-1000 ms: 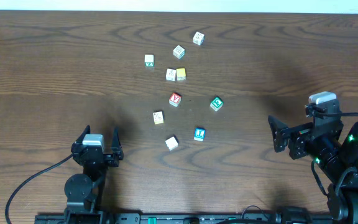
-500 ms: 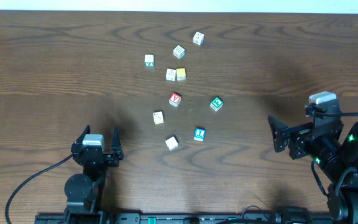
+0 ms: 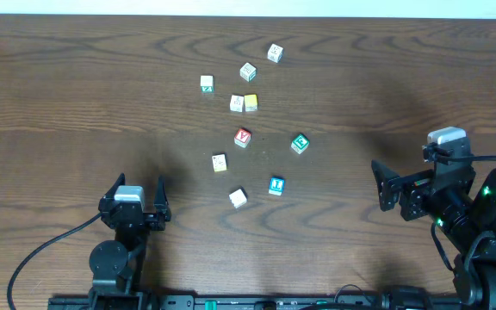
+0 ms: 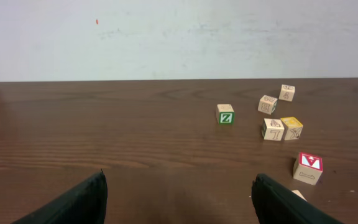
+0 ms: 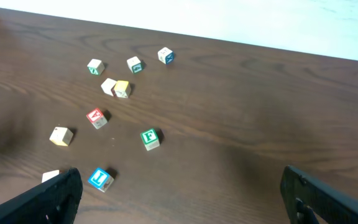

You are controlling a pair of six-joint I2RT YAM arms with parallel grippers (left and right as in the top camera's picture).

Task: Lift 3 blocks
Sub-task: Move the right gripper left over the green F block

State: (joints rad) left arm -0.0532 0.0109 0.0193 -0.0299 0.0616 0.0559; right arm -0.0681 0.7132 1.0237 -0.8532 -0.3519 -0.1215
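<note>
left claw (image 4: 179, 177) and right claw (image 5: 180, 171) spread, empty, by the near bench (image 3: 76, 86) edge; cream block (image 3: 238, 197) and blue-letter block (image 3: 275, 185) sit close mid-bench, green f block (image 3: 300, 143) beyond, so wide jaws may bump a neighbour.

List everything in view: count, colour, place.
green F block: one, green, right of the cluster.
blue-letter block: one, blue, near side.
white-faced block: one, white, left of the blue one.
cream block: one, cream, left-middle.
red Y block: one, red, centre.
yellow block: one, yellow, beyond centre.
pale block: one, cream, left of yellow.
green Z block: one, green, far left.
far blocks: two, pale, far side.
table: one, dark wood.
left gripper: one, black, open, near left.
right gripper: one, black, open, near right.
</note>
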